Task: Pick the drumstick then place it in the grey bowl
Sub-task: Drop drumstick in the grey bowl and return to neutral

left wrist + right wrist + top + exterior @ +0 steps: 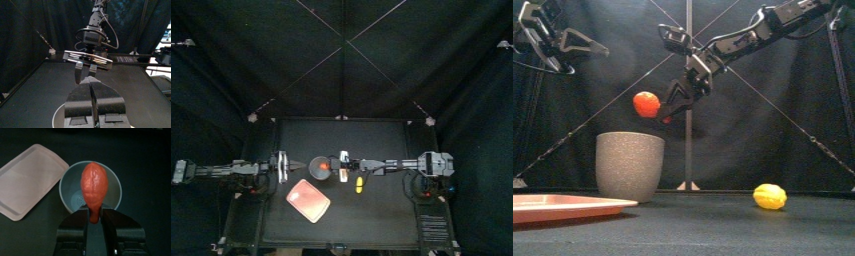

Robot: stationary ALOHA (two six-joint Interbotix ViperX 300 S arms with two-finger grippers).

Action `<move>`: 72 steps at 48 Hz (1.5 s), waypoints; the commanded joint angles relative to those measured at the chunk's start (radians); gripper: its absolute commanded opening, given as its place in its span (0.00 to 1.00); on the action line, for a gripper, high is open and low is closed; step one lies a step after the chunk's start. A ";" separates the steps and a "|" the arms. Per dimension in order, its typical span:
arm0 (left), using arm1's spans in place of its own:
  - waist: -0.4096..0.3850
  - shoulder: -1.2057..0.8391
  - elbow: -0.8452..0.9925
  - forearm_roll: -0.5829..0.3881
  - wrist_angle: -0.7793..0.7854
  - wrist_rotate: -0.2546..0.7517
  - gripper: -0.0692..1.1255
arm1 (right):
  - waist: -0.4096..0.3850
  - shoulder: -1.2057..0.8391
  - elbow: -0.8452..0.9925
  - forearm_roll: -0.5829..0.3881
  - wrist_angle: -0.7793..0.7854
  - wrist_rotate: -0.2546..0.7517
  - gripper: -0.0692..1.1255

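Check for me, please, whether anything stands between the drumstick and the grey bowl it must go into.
Nothing visible does. The right gripper holds the drumstick above the grey bowl, whose mouth is uncovered, and the front view shows only empty air between them. The left gripper rests high off to the side.

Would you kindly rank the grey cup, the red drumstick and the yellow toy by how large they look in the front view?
Largest: the grey cup, clearly.
Then the drumstick and the yellow toy, which look about alike; the toy lies nearer the camera, so I would not rank them.
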 commanded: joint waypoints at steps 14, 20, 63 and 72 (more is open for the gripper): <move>0.003 0.003 -0.002 -0.002 -0.009 0.000 0.10 | 0.003 0.032 -0.069 0.014 -0.028 0.003 0.72; 0.003 0.003 0.000 -0.002 -0.011 0.000 0.10 | 0.003 0.020 -0.046 0.052 -0.054 0.005 0.72; 0.011 0.003 0.014 0.003 -0.009 0.002 0.10 | -0.006 -0.428 0.627 0.258 -0.675 0.002 0.72; 0.011 0.003 0.011 0.002 -0.011 0.000 0.10 | -0.003 -0.489 0.673 0.265 -0.675 0.003 0.72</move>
